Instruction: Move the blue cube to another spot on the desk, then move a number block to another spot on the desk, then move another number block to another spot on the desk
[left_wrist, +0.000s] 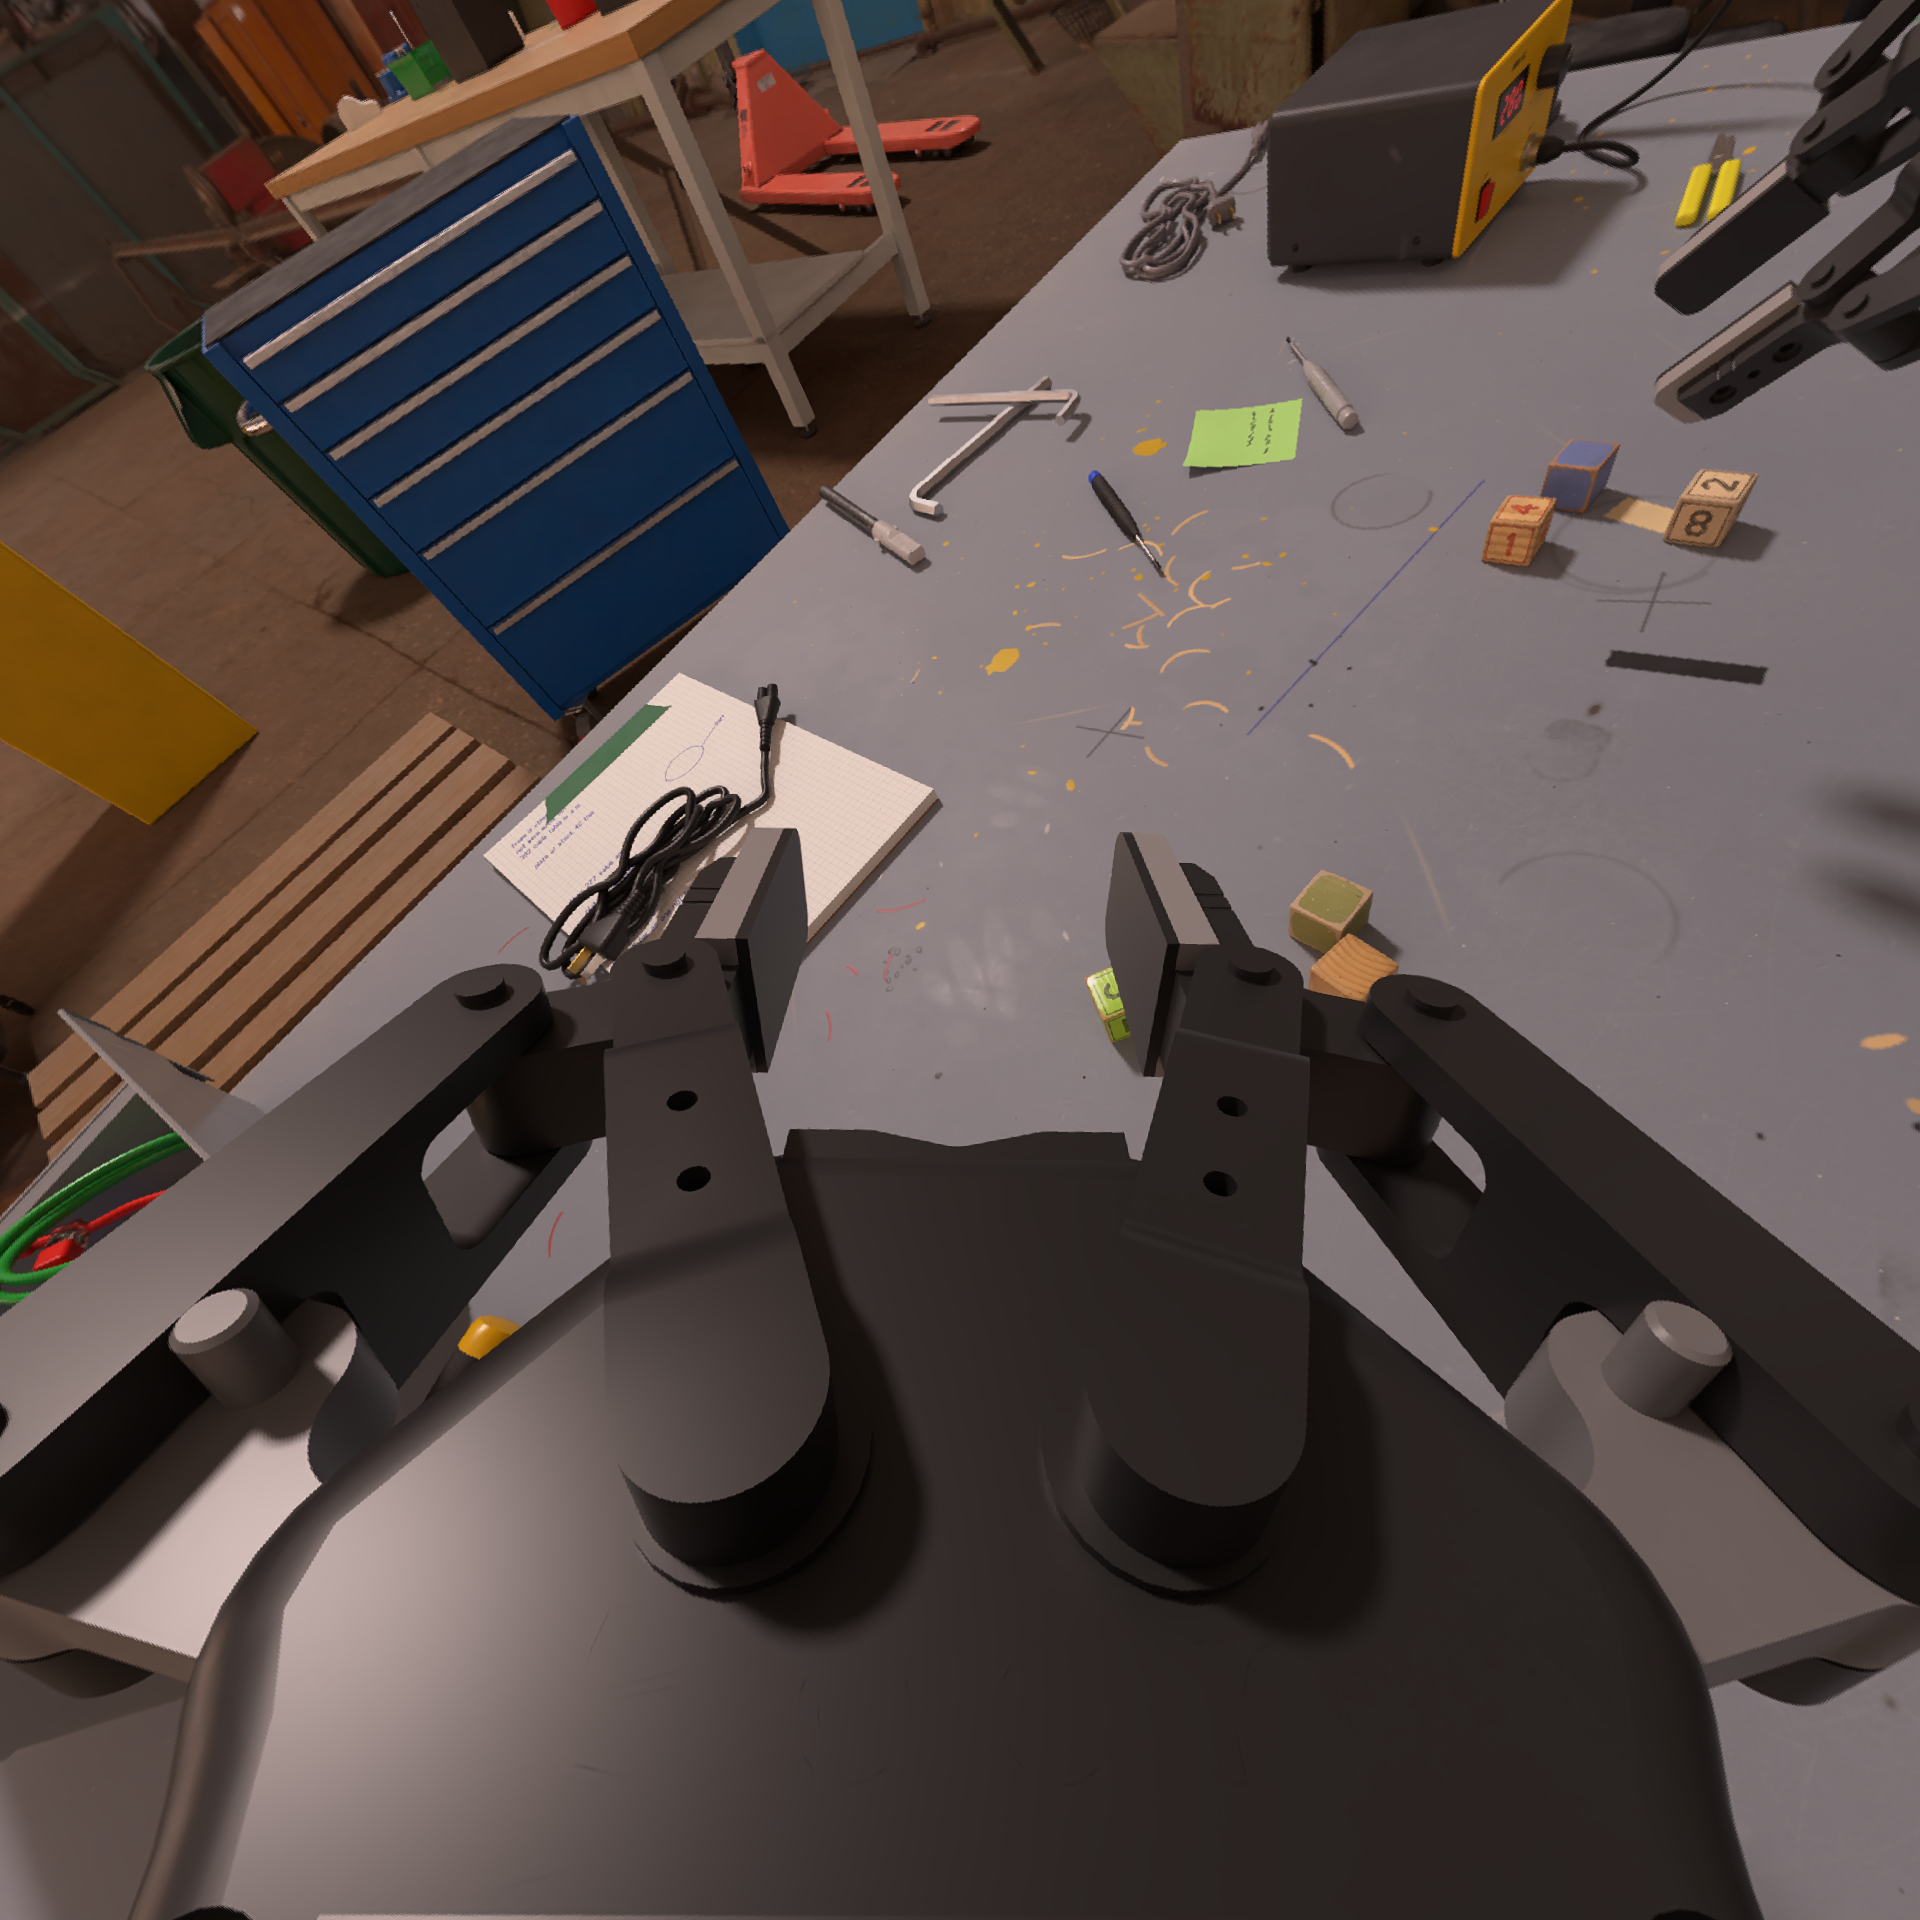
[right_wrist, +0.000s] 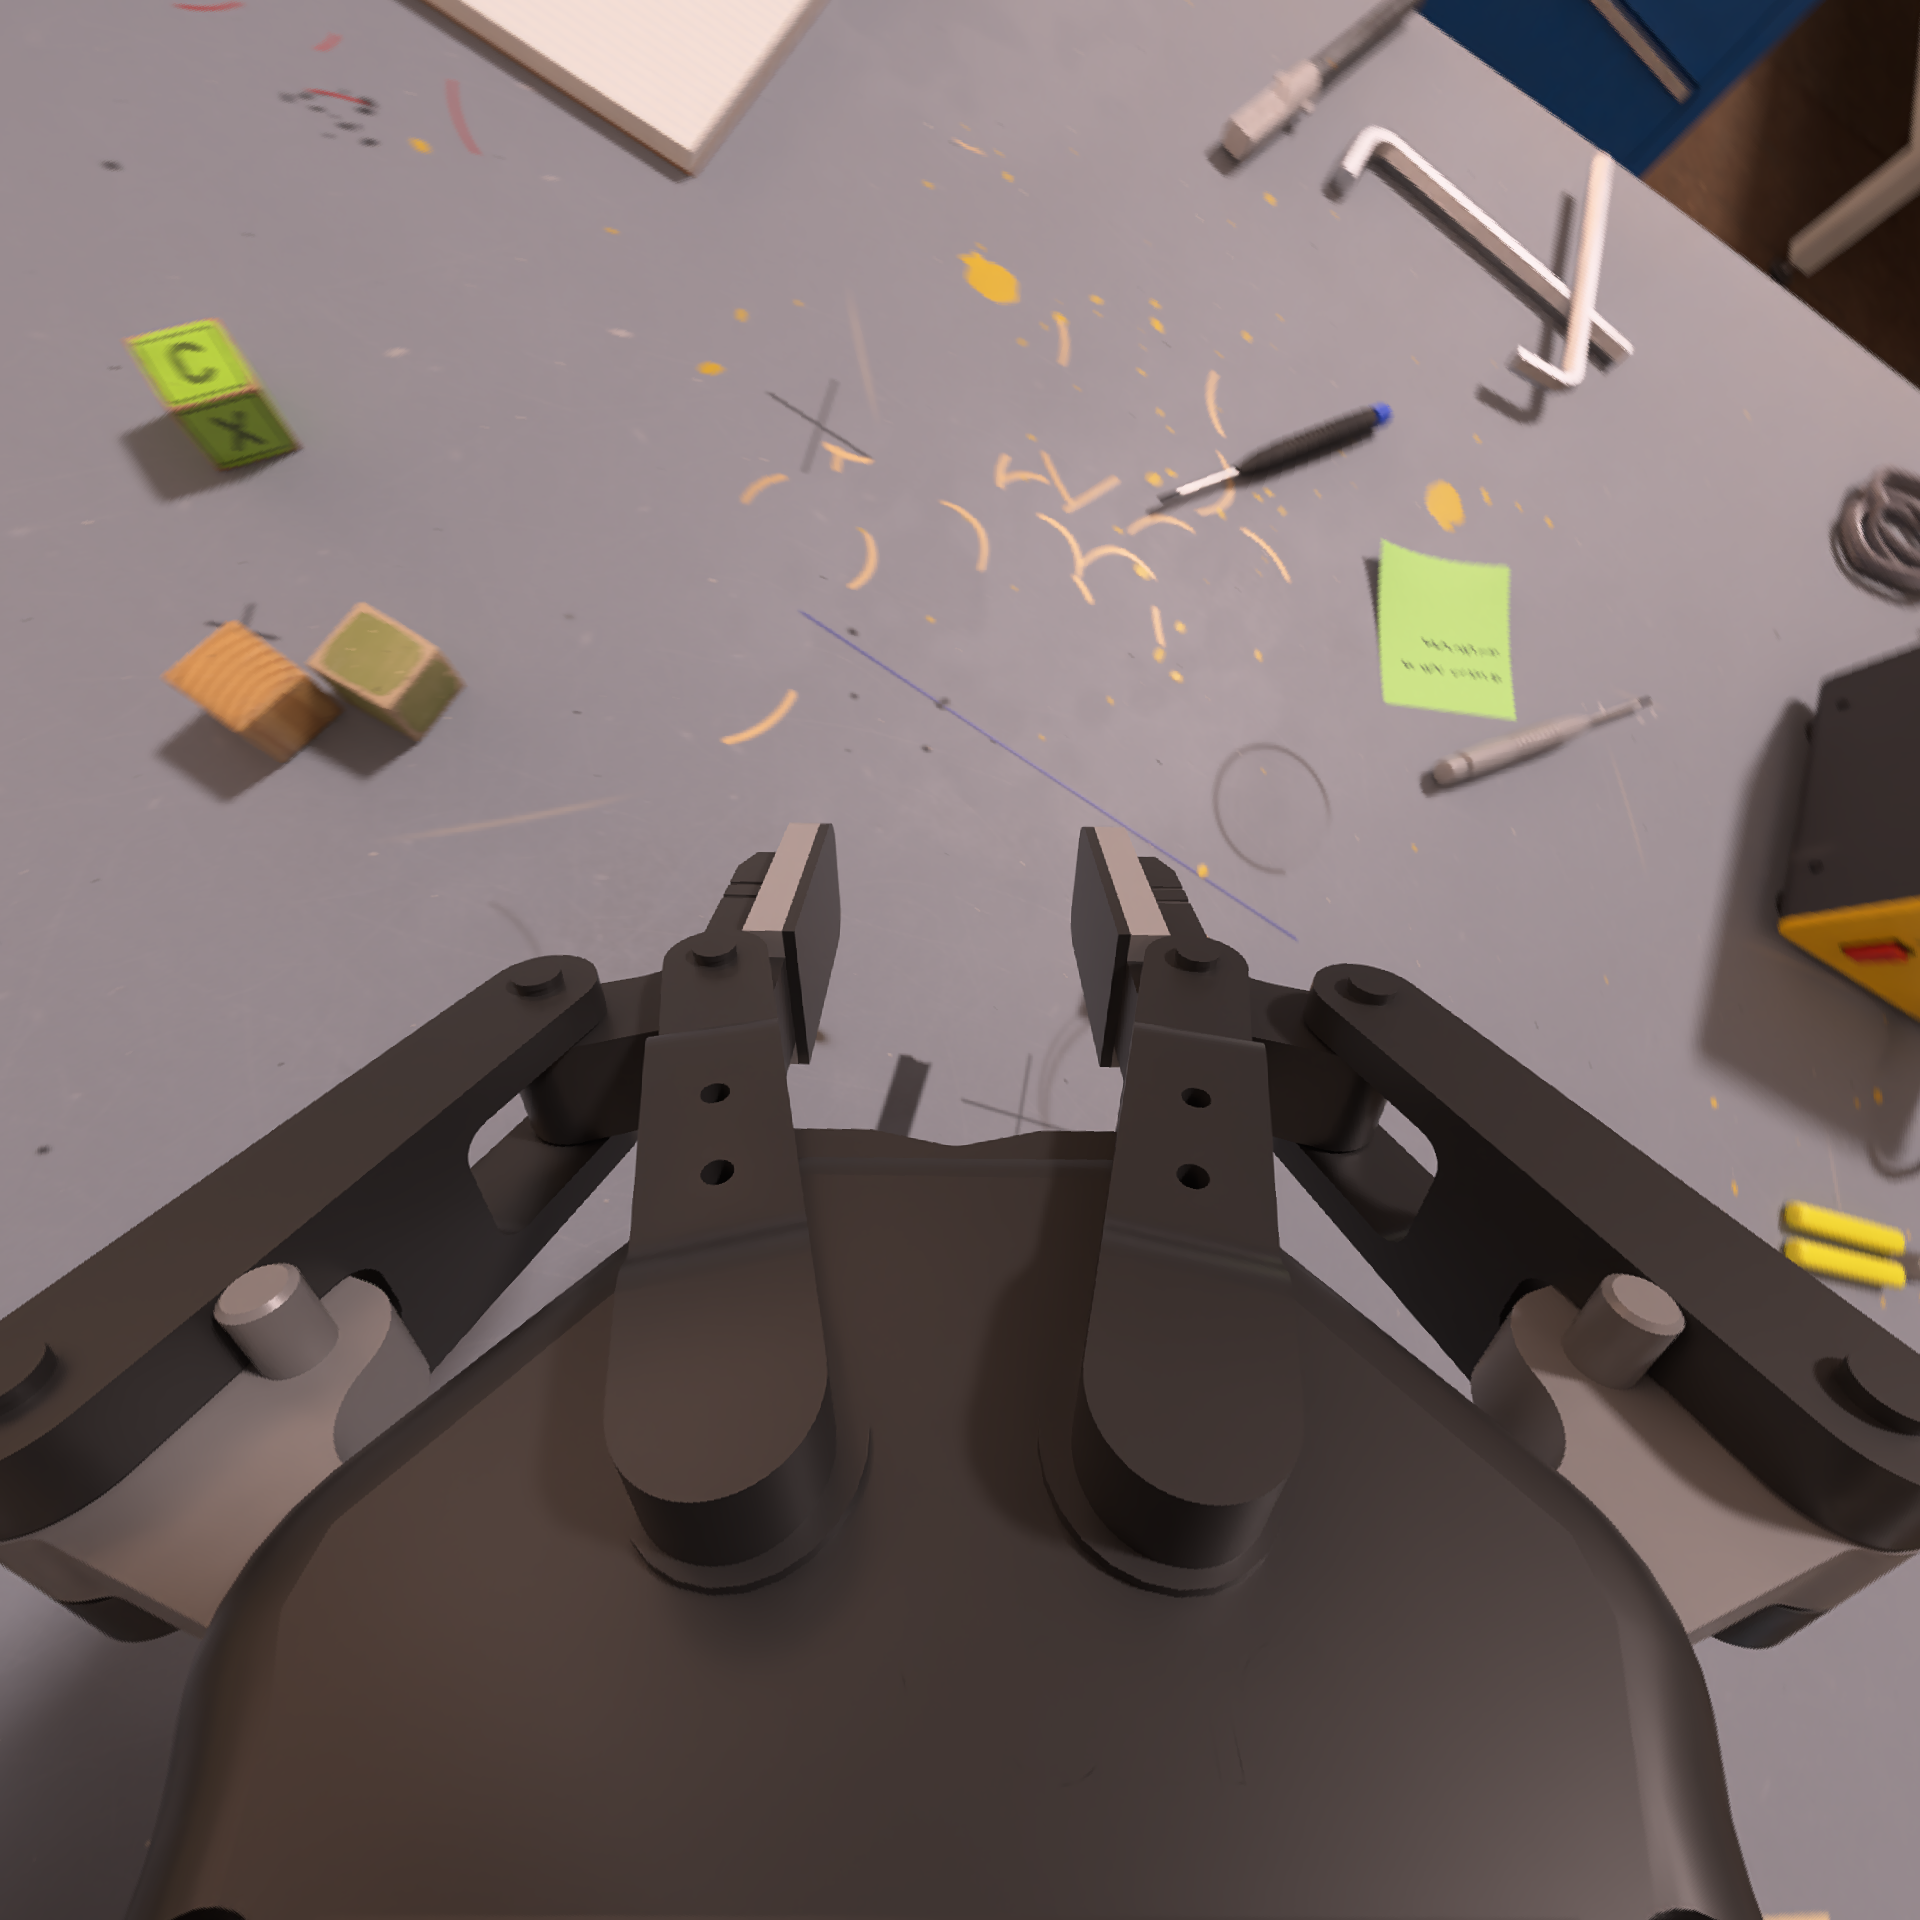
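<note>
While right hand (left_wrist: 1704, 301) hangs open, blue cube (left_wrist: 1580, 474) sits just below.

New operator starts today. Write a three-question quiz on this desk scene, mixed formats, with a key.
1. True or false: the left gripper is holding a block.
2. What lies nearest the blue cube? A) the green sticky note B) two number blocks C) the notepad
3. Fill in: the plain wooden block sits against an olive ____.

Key
1. False; its jaws are open and empty.
2. B
3. block
</note>
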